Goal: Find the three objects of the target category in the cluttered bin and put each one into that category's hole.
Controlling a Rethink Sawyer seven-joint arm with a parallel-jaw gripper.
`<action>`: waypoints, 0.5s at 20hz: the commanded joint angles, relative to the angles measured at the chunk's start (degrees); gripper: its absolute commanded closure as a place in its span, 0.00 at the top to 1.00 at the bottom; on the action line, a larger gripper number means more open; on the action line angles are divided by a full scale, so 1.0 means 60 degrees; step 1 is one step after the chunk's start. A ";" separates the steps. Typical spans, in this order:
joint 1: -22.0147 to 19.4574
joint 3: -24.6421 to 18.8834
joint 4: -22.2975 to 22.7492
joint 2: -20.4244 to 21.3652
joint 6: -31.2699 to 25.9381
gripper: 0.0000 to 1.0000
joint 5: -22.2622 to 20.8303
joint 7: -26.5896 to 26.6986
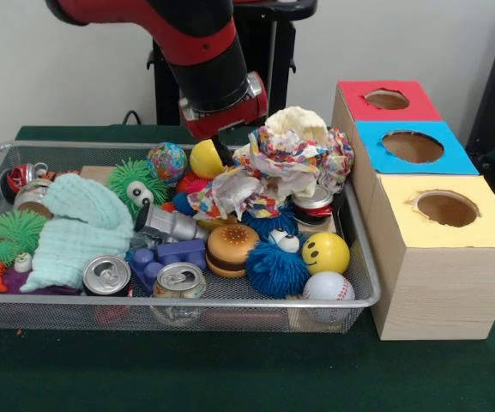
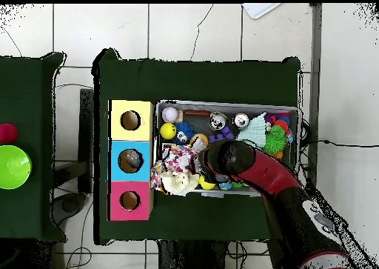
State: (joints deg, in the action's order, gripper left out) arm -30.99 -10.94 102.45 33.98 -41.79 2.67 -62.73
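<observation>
Two cameras on one scene: a close front view and a high overhead view.

The front camera sits low across the dark green tabletop point(image 1: 230, 378), facing the red and black robot arm point(image 1: 204, 60), near enough that the silver wire-mesh tray point(image 1: 363, 257) and the wooden box with red, blue and yellow tops point(image 1: 440, 257) fill the picture. The overhead camera looks straight down from far up, robot base at the bottom, taking in tiled floor point(image 2: 185, 29) too. Both share tray, box and arm, turned half round.

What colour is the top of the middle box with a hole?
Blue top; clearest in the front view.
</observation>
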 commanded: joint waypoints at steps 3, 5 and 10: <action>0.0223 0.0696 -0.1017 0.0177 -0.1392 1.00 -0.0805 -0.1273; 0.0258 0.0732 -0.1106 0.0123 -0.1278 1.00 -0.0951 -0.1213; 0.0361 0.0856 -0.1391 -0.0011 -0.0085 1.00 -0.1863 -0.0674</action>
State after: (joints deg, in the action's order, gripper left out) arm -29.39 -7.16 99.19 35.05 -45.45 -2.40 -62.73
